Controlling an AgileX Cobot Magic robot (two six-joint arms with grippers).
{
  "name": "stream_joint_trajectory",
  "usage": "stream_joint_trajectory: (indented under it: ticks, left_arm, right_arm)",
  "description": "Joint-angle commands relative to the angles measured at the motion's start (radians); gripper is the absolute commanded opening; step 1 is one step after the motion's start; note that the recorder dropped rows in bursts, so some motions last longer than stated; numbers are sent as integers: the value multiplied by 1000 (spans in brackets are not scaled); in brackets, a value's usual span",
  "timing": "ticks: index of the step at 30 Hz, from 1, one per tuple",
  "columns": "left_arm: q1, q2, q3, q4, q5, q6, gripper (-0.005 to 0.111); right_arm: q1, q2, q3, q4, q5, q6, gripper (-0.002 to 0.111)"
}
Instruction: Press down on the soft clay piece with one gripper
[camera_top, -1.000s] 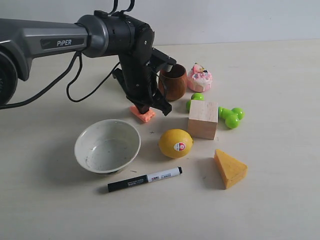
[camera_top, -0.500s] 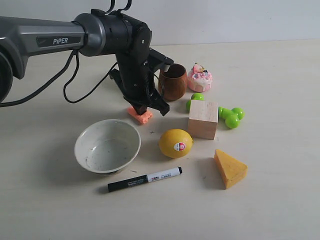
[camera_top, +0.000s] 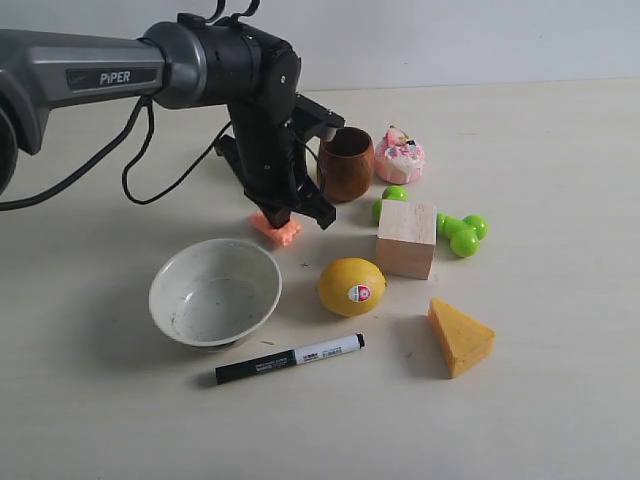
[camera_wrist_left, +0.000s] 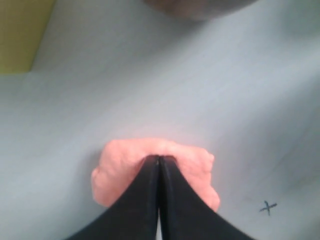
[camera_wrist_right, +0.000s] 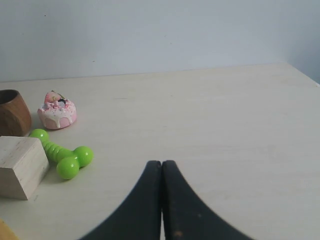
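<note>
The soft clay piece (camera_top: 279, 231), a small salmon-pink lump, lies on the table between the white bowl and the brown cup. My left gripper (camera_top: 277, 214) points down onto it with its jaws shut together. The tips appear to rest on the top of the lump. In the left wrist view the shut left gripper (camera_wrist_left: 159, 159) ends at the middle of the clay piece (camera_wrist_left: 115, 172), which spreads out on both sides of the fingers. My right gripper (camera_wrist_right: 161, 163) is shut and empty above bare table, and it does not show in the exterior view.
A brown cup (camera_top: 346, 164) stands close behind the left gripper. A white bowl (camera_top: 214, 292), a lemon (camera_top: 351, 286) and a marker (camera_top: 290, 358) lie in front. A wooden cube (camera_top: 406, 238), a green dumbbell toy (camera_top: 460, 233), a pink cake toy (camera_top: 399, 157) and an orange wedge (camera_top: 459, 337) are to the right.
The left arm has shifted slightly left and up. The clay piece sits a little further left than one second ago. The gripper stays shut.
</note>
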Motion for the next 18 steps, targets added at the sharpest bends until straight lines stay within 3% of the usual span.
stream_joint_trajectory:
  ticks: [1,18]
  left_arm:
    - [6,-31,3,7,-23,-2,0]
    - [6,-27,3,-5,-25,-2,3]
  right_arm:
    - [4,-5,4,0,-6,-5,0]
    - [4,-5,4,0,-6,-5,0]
